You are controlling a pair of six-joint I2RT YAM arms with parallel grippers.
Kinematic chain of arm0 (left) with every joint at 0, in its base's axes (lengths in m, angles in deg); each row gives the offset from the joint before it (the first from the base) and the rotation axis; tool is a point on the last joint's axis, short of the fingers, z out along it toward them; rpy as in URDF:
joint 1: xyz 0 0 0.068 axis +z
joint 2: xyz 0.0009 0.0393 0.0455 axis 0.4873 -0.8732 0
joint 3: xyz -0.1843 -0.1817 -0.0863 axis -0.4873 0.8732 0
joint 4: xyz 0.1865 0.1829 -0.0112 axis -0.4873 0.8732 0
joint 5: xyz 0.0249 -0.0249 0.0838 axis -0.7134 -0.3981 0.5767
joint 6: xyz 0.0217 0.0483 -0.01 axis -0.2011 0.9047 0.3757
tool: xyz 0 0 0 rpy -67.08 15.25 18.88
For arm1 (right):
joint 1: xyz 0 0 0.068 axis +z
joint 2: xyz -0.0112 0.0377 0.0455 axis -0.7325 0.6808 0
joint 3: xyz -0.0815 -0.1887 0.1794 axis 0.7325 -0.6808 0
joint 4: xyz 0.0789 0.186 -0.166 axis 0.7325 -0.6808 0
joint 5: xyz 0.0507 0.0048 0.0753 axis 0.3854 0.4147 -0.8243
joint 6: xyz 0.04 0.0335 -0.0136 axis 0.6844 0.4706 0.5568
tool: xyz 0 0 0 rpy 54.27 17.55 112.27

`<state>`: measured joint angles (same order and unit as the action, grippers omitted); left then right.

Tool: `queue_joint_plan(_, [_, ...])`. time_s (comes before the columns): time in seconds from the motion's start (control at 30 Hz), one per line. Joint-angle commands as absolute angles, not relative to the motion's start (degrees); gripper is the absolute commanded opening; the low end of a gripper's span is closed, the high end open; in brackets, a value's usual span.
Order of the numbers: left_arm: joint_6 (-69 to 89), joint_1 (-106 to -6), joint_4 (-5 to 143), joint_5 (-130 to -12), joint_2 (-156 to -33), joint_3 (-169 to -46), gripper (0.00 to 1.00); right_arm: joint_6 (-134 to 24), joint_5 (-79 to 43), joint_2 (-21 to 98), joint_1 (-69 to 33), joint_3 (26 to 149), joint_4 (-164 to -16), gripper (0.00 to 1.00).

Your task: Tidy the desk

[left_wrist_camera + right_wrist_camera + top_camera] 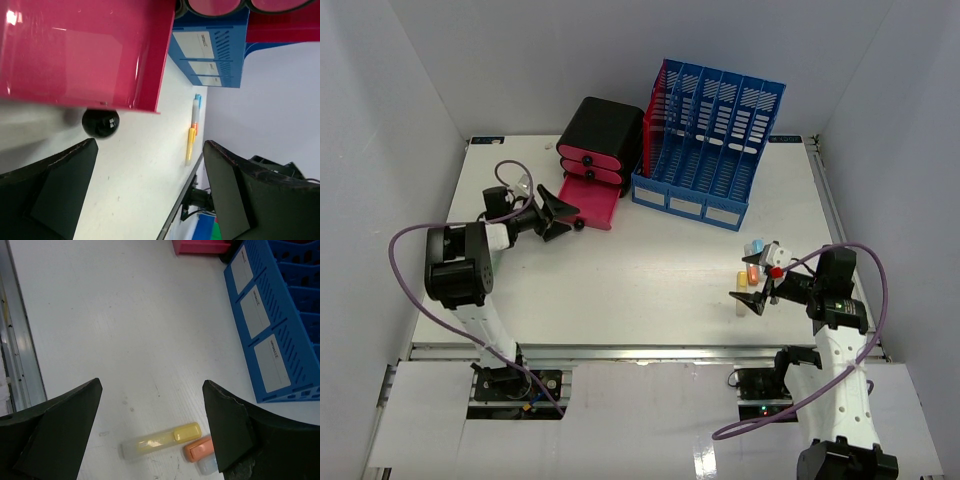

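Observation:
The desk [640,270] is a white tabletop. A black drawer unit [600,135] with pink fronts stands at the back, its bottom pink drawer [592,200] pulled open. My left gripper [558,215] is open and empty just in front of the drawer's black knob [100,123]; in the left wrist view [150,147] the knob sits by the left finger. A yellow highlighter [160,441], an orange one [198,448] and a blue one [757,246] lie side by side at the right. My right gripper [756,295] is open above them, also empty in its wrist view [151,390].
A blue file rack [710,140] with several slots stands at the back right, beside the drawer unit. Metal rails [15,340] edge the desk at the front and right. Grey walls close in the left, back and right sides.

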<state>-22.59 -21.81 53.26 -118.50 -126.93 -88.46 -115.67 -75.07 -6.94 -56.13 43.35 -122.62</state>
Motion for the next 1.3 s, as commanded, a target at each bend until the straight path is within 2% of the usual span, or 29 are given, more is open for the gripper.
queue_joint_plan(0.0, [-10.8, -20.2, 63.9, -116.9, -111.5, -84.3, 0.98, -108.3, -64.8, -3.9, -56.4, 48.9, -122.0, 0.87])
queue_joint_plan(0.3, [-1.9, -16.7, 78.6, -104.6, -88.7, -79.1, 0.98, -94.3, -37.7, 7.4, -56.2, 54.7, -119.5, 0.87])
queue_joint_plan(0.47, [-3.9, -16.2, 83.3, -91.4, -79.4, -75.8, 0.98, -89.7, -26.9, 13.1, -55.3, 53.7, -115.5, 0.89])
queue_joint_plan(0.57, [-3.9, -16.1, 84.9, -90.1, -77.4, -74.8, 0.98, -88.8, -23.9, 17.8, -54.4, 55.3, -115.5, 0.86])
queue_joint_plan(0.67, [-3.0, -16.1, 85.5, -90.5, -75.8, -73.5, 0.98, -88.3, -21.5, 23.3, -52.5, 56.4, -113.7, 0.72])
queue_joint_plan(0.73, [-1.8, -16.1, 85.7, -90.4, -74.0, -72.2, 0.98, -87.8, -19.6, 26.8, -50.9, 57.2, -112.6, 0.67])
queue_joint_plan(1.07, [-0.3, -16.1, 85.8, -90.6, -69.3, -71.8, 0.98, -83.1, -16.3, 41.3, -48.4, 63.1, -108.3, 0.64])
queue_joint_plan(1.27, [-0.4, -16.1, 85.7, -90.9, -68.9, -71.8, 0.98, -82.5, -16.7, 44.7, -48.1, 63.5, -107.6, 0.63])
